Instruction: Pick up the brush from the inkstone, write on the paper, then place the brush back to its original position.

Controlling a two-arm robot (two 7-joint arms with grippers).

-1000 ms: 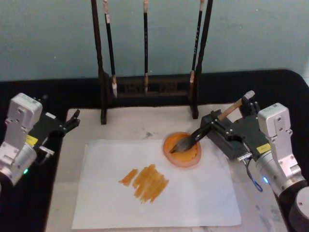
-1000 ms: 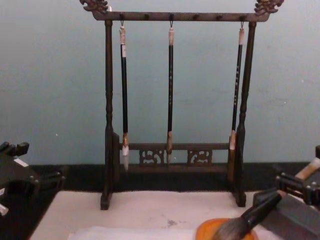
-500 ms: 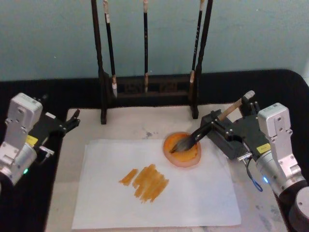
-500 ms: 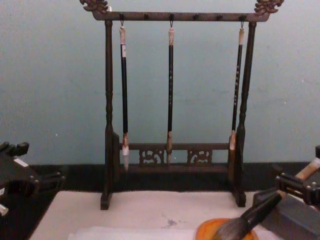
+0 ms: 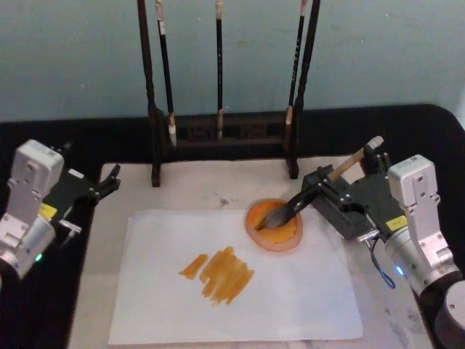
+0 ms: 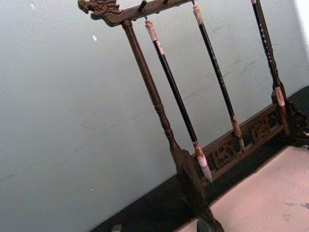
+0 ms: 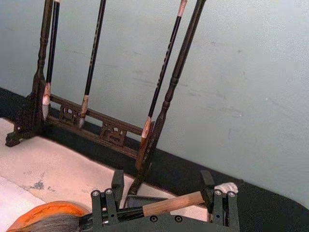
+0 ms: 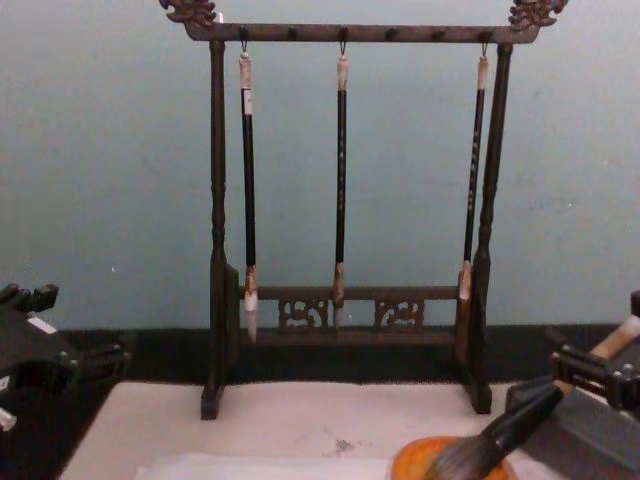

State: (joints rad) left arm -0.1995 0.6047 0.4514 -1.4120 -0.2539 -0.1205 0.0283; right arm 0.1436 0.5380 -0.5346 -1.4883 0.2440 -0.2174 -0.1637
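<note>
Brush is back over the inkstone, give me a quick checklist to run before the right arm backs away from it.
1. Brush tuft resting in the orange inkstone: ok.
2. Right gripper open around the handle: ok, the handle lies between its jaws in the right wrist view.
3. Writing on the paper done: ok, orange strokes show.
4. Brush clear of the rack: ok, rack stands behind it.
5. Left gripper out of the way: ok, parked at the mat's left edge.
6. Handle will stay propped once the gripper backs away: cannot tell.
</note>
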